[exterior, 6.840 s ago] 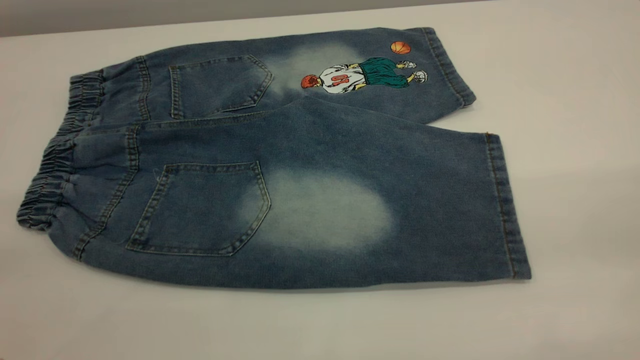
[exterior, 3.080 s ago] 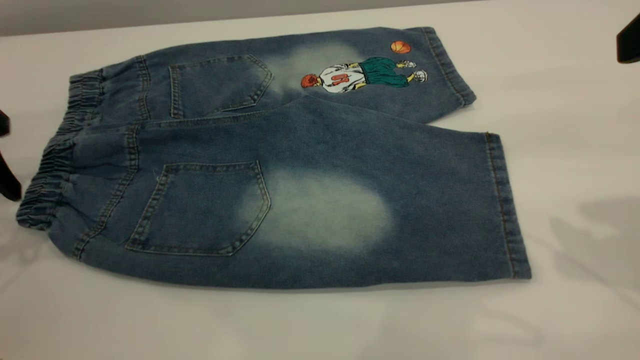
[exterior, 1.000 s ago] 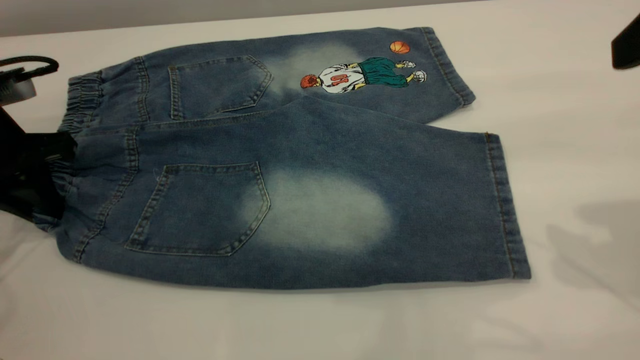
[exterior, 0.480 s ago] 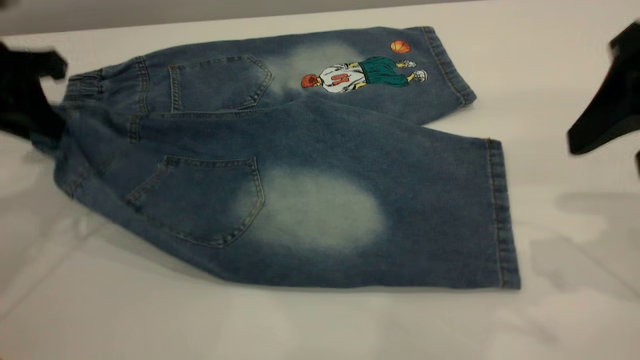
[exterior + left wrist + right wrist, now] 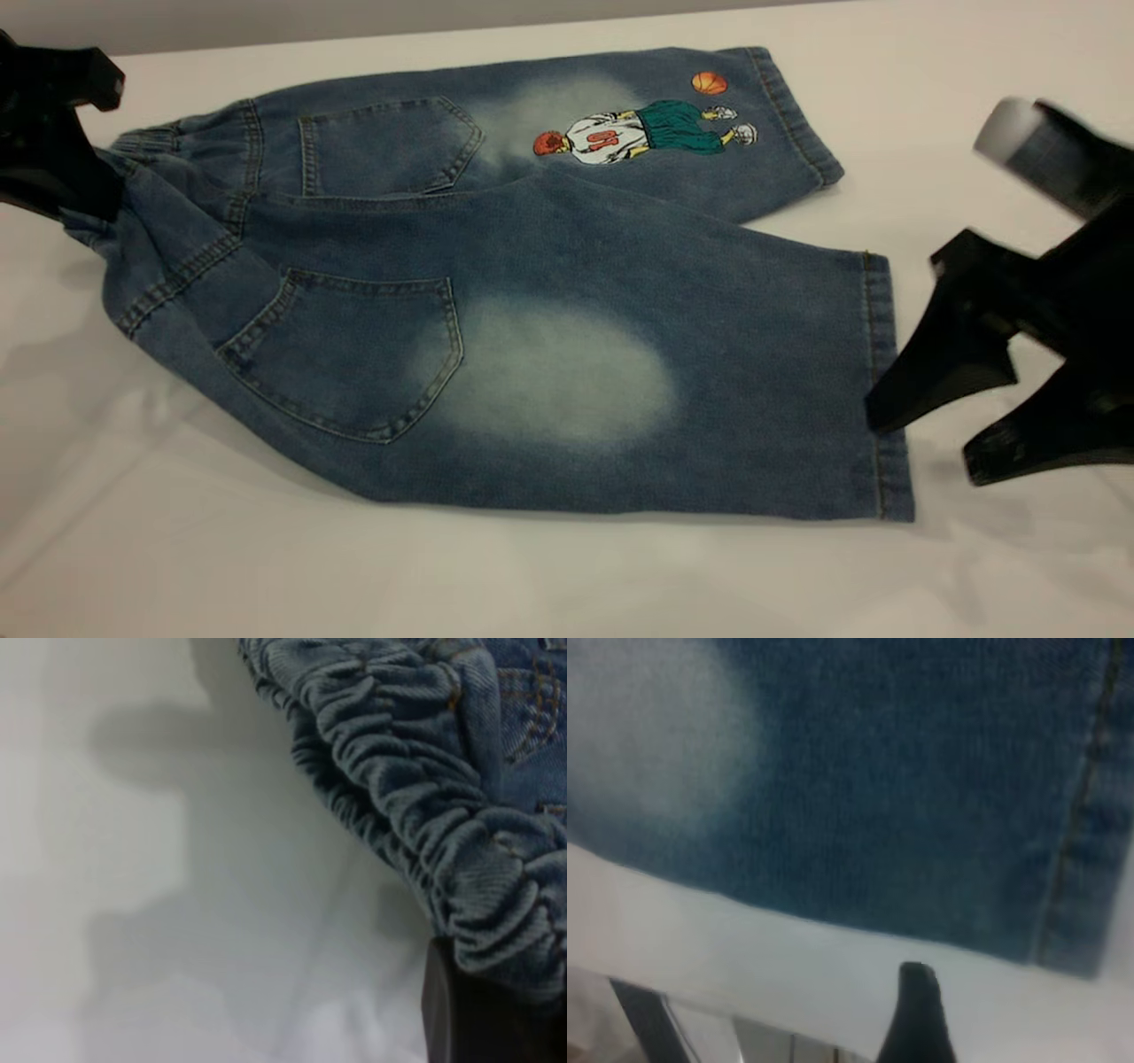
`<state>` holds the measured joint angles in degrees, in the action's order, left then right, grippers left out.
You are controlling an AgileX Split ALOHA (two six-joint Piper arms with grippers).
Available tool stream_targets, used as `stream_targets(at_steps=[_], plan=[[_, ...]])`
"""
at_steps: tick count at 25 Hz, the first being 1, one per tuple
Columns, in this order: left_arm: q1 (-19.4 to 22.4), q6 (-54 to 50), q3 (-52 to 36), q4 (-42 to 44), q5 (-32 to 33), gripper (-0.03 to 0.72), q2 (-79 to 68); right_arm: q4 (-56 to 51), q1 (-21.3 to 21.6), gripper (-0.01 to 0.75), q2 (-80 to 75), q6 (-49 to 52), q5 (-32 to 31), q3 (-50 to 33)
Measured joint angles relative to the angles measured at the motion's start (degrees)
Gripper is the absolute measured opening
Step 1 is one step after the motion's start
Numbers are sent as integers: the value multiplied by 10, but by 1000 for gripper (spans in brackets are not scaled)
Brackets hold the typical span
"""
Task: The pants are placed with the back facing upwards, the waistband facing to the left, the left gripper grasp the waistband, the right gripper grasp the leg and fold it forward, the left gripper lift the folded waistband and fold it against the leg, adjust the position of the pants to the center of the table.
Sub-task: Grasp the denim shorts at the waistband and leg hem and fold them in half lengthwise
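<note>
While the waistband (image 5: 115,177) is held pinched and raised by the left gripper (image 5: 66,190), the right gripper (image 5: 921,439) is spread wide at the hem of the leg (image 5: 797,390). If only the top layer is caught, the pants (image 5: 496,266) are judged likely to fold unevenly on the table (image 5: 532,576).

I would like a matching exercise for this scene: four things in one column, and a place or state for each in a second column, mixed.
Things:
1. waistband
2. right gripper
3. basketball print
4. left gripper

States:
A. open beside the leg's hem
B. on the far leg
C. shut on denim
D. lifted off the table

Pairs: 1-D, 2-A, 3-B, 4-C
</note>
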<state>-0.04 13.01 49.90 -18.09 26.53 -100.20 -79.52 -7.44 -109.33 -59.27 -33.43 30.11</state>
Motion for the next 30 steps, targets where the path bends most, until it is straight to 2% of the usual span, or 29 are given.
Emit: stream_targets(at_steps=[8,15,22,25,28,30], plan=[[-1,0,0,-1,0,141,0,-142,0,451,-83,-153,-5,1],[-1,0,0,-1,0,141,0,-205,0,441,-125,-246,-65,1],[-1,0,0,-1,1,141,0,-201,0,412,-176,-297,-139,8],[-1,0,0,-1,2,141,0,-196,0,300,-177,-297,-125,16],[-1,0,0,-1,15,141,0,-200,0,94,-178,-295,-106,28],[-1,0,-1,-2,19,141,0,-207,0,34,-178,-294,-104,38]])
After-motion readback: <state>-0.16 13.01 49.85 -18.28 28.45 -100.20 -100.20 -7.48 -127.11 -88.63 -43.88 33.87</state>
